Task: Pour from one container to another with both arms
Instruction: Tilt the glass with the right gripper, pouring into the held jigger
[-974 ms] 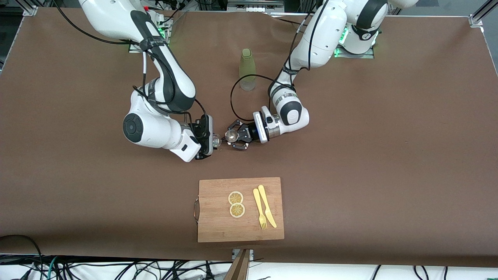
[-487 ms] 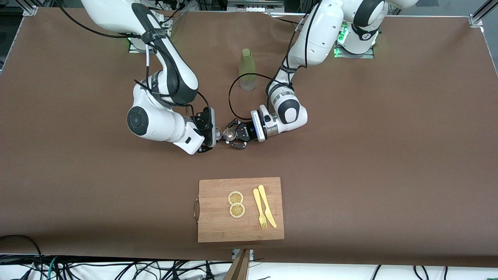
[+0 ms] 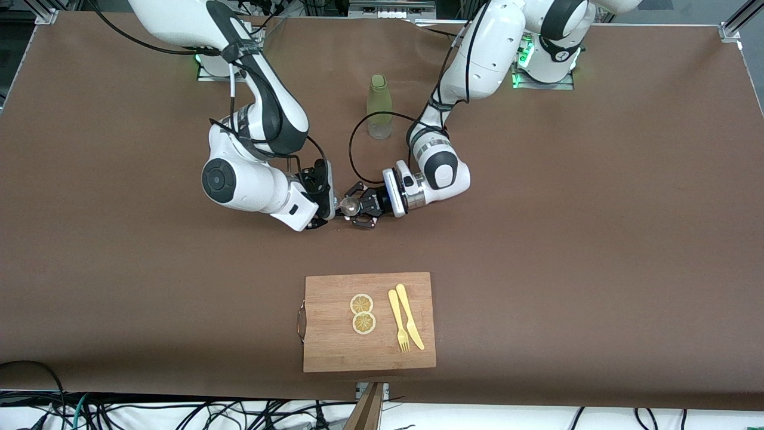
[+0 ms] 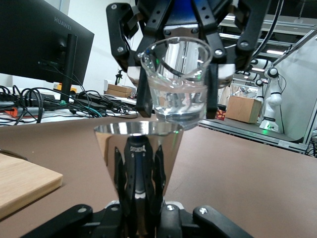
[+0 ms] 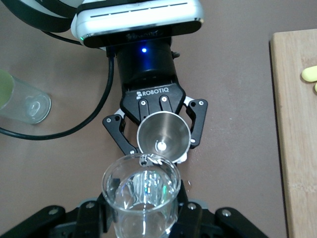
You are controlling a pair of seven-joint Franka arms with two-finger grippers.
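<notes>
At the centre of the front view, the right tool (image 3: 330, 206) is gripping the glass (image 5: 141, 191), tipping its lip over the jigger (image 3: 350, 206) mouth. The left tool (image 3: 358, 208) is clamping the jigger upright, just beneath, above the desk (image 3: 537, 239).

One clear shot glass (image 5: 141, 191), one steel jigger (image 5: 163, 138), one olive-green bottle (image 3: 379, 106), one wooden cutting board (image 3: 334, 346), two lemon slices (image 3: 361, 304), one yellow fork (image 3: 398, 321), and what looks like one yellow knife (image 3: 410, 316).
</notes>
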